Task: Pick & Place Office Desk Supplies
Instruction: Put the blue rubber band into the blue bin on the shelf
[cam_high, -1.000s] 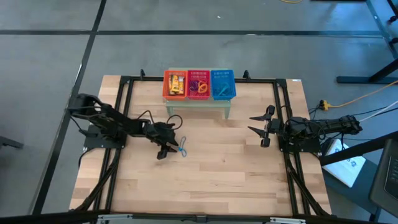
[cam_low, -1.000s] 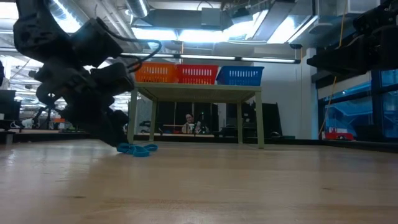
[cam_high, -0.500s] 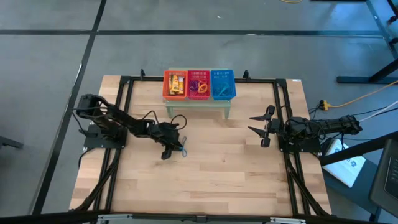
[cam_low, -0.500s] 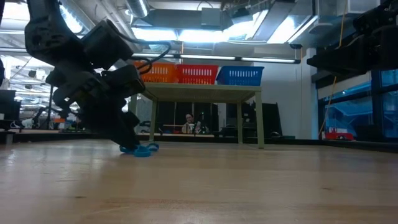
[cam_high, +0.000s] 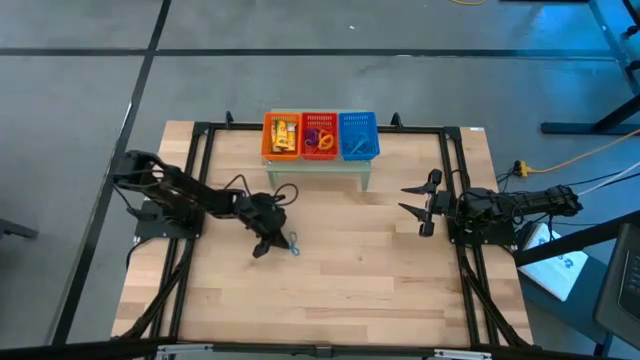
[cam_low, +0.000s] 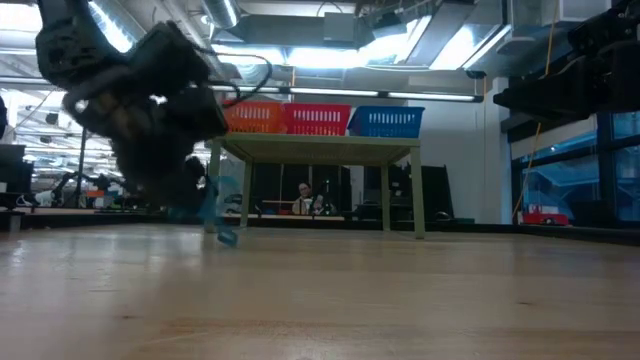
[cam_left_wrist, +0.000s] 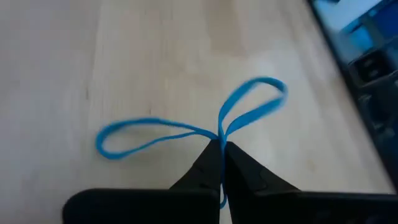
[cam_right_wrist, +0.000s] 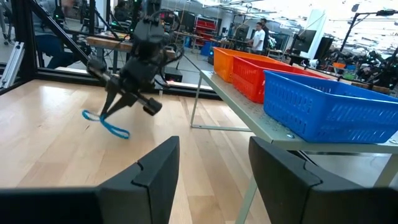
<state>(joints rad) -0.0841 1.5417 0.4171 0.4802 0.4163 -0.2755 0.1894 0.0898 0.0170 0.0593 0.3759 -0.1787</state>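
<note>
A thin blue loop (cam_left_wrist: 149, 134), one of the office desk supplies, is pinched into a figure of eight by my left gripper (cam_left_wrist: 222, 152), which is shut on it at the table's left middle (cam_high: 274, 240). In the low view the blue loop (cam_low: 222, 212) dangles under the gripper. In the right wrist view the left gripper (cam_right_wrist: 114, 111) carries the blue loop (cam_right_wrist: 111, 126). My right gripper (cam_high: 412, 203) waits open at the table's right side. More small loops and yellow-orange blocks lie in the baskets. My left gripper pinches the blue loop at its middle (cam_left_wrist: 219, 138), where both strands are squeezed together between the two fingertips (cam_left_wrist: 200, 173). The fingers slant down from the table's left side. One lobe (cam_left_wrist: 256, 102) sticks out past them; the loop's lower end (cam_low: 228, 238) hangs at the table top.
An orange basket (cam_high: 281, 135), a red basket (cam_high: 319, 134) and a blue basket (cam_high: 359, 135) stand side by side on a small raised stand (cam_high: 320, 172) at the table's far middle. A black frame (cam_high: 200, 130) runs round the wooden table. People show in the room behind.
My left gripper has taken hold of the blue loop and risen a little, tipping as it went. The loop, which lay flat on the table, now hangs below the fingers with most of it raised.
</note>
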